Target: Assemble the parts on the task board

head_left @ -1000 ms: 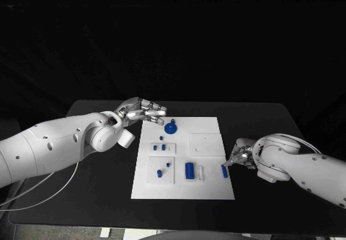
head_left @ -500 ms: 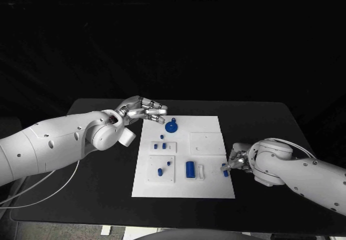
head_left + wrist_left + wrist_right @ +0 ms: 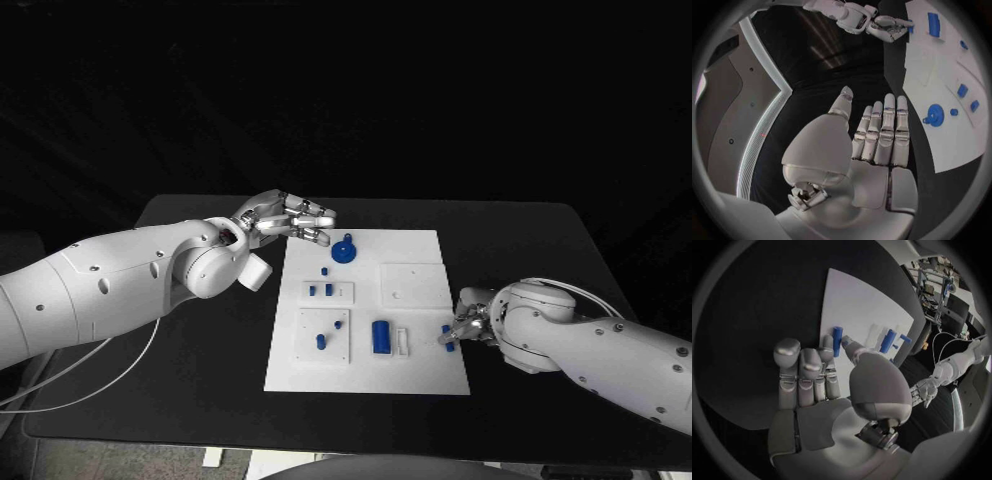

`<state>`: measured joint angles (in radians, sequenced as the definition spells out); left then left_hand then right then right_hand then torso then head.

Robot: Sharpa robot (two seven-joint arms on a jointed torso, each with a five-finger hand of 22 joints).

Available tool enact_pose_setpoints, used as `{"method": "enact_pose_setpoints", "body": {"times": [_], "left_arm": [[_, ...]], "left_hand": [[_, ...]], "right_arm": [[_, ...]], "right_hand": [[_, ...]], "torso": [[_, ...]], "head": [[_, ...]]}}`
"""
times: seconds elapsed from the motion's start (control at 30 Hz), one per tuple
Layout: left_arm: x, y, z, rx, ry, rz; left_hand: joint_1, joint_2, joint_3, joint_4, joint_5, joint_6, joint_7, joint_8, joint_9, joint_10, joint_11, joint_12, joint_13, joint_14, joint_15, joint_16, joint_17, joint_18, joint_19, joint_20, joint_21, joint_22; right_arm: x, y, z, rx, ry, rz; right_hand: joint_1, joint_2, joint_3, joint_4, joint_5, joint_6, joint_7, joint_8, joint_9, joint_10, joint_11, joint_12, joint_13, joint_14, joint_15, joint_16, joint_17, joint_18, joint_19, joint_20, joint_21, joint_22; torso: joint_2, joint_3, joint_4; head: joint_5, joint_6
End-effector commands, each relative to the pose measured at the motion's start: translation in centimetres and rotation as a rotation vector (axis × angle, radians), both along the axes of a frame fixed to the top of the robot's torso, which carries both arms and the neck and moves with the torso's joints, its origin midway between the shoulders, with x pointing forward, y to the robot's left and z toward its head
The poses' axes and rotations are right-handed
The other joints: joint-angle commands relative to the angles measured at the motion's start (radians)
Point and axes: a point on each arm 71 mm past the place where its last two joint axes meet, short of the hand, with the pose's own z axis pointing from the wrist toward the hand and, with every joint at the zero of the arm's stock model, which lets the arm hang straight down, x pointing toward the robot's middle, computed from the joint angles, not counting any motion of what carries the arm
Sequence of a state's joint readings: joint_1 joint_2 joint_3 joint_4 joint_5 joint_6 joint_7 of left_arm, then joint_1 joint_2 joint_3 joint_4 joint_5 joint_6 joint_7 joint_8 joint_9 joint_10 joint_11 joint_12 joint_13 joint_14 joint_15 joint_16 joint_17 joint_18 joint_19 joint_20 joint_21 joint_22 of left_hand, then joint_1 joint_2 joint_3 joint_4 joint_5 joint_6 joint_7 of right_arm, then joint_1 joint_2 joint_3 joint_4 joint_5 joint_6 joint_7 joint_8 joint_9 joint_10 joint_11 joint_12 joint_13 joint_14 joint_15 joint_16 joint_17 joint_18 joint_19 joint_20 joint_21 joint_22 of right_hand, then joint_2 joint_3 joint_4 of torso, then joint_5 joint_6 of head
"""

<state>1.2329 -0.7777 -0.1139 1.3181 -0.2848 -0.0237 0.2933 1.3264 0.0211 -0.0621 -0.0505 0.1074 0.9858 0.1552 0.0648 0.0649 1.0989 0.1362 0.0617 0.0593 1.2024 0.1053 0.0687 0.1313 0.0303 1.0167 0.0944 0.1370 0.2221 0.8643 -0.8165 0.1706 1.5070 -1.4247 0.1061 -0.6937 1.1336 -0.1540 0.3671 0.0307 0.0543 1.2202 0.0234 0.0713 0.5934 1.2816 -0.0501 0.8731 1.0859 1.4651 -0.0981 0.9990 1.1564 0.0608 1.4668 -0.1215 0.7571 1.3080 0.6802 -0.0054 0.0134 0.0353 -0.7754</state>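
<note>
- The white task board point(image 3: 418, 375) lies in the middle of the black table point(image 3: 173, 390), its long side running away from the robot.
- The right hand point(image 3: 472, 325) is down at the board's right edge, near the corner closest to the robot. In the right wrist view its thumb and a fingertip point(image 3: 848, 346) meet on a small blue bar point(image 3: 837, 340) lying right at that edge, so it looks pinched, though I can't be sure from here that the bar is off the surface.
- The left hand point(image 3: 289, 218) hangs over the board's far left corner, fingers held straight and side by side with the thumb set apart, and nothing in it.
- Just beside those fingers on the board is a round blue disc point(image 3: 343, 253) with a little knob at its rim.
- Below the disc, a small raised plate carries two short blue pegs point(image 3: 319, 291).
- Nearer the robot, a second square plate point(image 3: 325, 335) has a few small blue pieces on it.
- Right of that plate stands a taller blue block point(image 3: 381, 337), with a narrow white piece point(image 3: 404, 343) just beside it.
- A plain white square point(image 3: 413, 285) sits on the board's right half, between the disc and the right hand.
</note>
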Motion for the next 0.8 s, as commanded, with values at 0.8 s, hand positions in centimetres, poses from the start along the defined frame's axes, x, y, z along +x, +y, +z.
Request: {"method": "enact_pose_setpoints", "body": {"times": [0.8], "left_arm": [[-0.1,-0.2,-0.1,-0.001,0.019,-0.019]], "left_hand": [[-0.011,0.002,-0.005,0.006,0.001,-0.012,0.003,0.001,0.0,-0.01,0.003,-0.002,0.001,-0.007,0.005,-0.002,0.0,0.012,-0.005,-0.001,0.005,-0.004]], "right_arm": [[-0.6,0.3,-2.8,-0.038,0.058,-0.029]], "right_hand": [[-0.037,0.042,0.246,-0.275,0.447,-0.13,0.076,-0.008,-0.521,-0.047,0.031,-0.002,-0.033,-0.005,0.016,-0.001,-0.006,0.01,0.051,0.017,0.004,0.095]], "torso": [[0.0,-0.0004,-0.0003]], "head": [[0.006,-0.007]]}}
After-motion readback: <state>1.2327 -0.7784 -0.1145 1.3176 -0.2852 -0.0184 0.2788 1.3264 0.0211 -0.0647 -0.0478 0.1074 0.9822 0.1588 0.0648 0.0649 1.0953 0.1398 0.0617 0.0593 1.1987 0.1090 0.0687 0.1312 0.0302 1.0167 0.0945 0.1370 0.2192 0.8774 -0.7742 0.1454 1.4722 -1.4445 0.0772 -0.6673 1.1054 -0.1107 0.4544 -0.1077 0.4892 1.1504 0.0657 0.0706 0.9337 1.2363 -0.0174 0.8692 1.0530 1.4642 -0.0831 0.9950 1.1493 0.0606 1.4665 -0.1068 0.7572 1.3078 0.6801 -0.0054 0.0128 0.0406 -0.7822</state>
